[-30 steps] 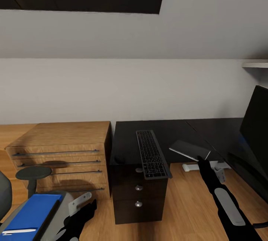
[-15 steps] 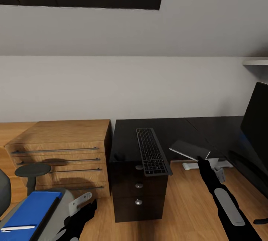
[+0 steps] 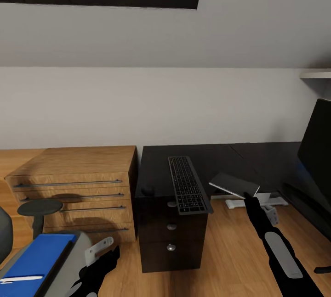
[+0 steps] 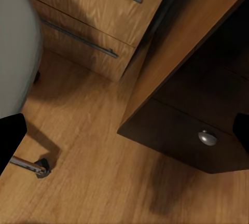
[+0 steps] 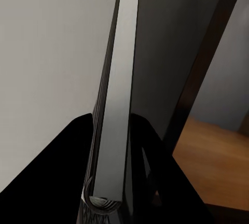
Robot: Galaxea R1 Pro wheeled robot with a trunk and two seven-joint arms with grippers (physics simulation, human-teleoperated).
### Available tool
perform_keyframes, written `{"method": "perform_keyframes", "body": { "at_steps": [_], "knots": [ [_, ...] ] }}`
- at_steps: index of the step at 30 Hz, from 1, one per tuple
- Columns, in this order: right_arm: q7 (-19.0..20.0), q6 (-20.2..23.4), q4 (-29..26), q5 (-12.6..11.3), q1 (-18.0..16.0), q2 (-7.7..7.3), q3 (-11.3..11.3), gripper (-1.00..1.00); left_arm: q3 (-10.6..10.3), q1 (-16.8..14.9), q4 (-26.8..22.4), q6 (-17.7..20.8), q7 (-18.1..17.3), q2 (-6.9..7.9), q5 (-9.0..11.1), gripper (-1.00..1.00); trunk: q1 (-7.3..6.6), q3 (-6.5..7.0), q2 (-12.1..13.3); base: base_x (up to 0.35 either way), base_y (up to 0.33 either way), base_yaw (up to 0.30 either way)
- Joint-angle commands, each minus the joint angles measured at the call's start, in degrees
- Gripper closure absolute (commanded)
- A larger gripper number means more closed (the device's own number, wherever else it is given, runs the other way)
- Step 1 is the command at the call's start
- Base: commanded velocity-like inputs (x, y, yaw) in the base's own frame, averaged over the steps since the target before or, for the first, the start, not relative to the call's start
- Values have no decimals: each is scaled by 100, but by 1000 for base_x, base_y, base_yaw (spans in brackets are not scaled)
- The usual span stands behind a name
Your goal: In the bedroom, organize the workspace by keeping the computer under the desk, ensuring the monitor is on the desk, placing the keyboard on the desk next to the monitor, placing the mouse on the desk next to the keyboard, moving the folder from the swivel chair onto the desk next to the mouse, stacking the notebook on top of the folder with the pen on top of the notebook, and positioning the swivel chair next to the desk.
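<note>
Right tool [image 3: 248, 197] pinches a thin grey slab [image 3: 233, 184] by its edge, held above the bench [image 3: 220, 159] for set-down. Keyboard [image 3: 187, 184] lies on bench, overhanging the front. Folder [image 3: 34, 258] on chair [image 3: 78, 246]. Left tool [image 3: 99, 269]: can't tell grip.

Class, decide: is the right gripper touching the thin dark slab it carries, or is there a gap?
Touching. In the right wrist view the slab sits edge-on, squeezed between both black fingers of the right gripper with no gap.
</note>
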Motion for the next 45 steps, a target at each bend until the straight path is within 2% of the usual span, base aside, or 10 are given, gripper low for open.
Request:
{"method": "perform_keyframes", "body": {
  "at_steps": [1,8,15,45],
  "knots": [
    [10,5,-1,-60,-2,-1,-2,100,-3,-1,-10,13,33,0,42,-100,0,-5,-3,0,0,0],
    [0,5,6,-60,-2,-1,-2,100,-51,-1,-10,14,5,0,43,-100,0,-5,-3,0,0,0],
    [-2,5,89,-60,-2,-1,-2,100,-244,-1,-3,10,-1,8,42,-100,0,-5,-3,94,0,0],
    [-19,5,112,-60,-2,0,-2,100,-259,-1,8,13,-1,18,42,-100,0,-5,-3,45,0,0]
  ]
}}
